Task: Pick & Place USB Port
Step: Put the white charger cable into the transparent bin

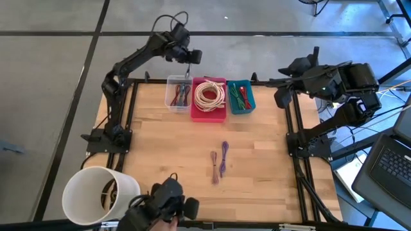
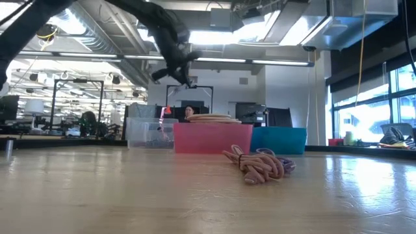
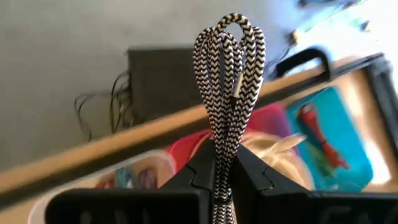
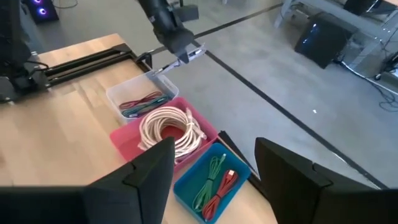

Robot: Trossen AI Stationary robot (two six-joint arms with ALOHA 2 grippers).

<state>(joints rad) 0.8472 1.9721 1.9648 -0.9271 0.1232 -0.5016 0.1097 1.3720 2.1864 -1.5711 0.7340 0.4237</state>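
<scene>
Pale wooden counter (image 1: 167,138) below, the left gripper (image 3: 225,177) hangs over the clear bin (image 1: 177,94), jaws pinching a looped, zigzag-braided black-and-white cable (image 3: 227,93). Beside it sit pink (image 1: 209,114) and teal (image 1: 241,106) bins. The right gripper (image 4: 214,165) waits off-counter, jaws spread.

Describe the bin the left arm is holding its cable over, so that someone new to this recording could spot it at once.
Three bins sit in a row along the table's far edge. The clear bin is the one nearest the left arm, beside the pink bin of coiled white cable. Alone see-through, it holds red and green cables, under the left gripper.
</scene>
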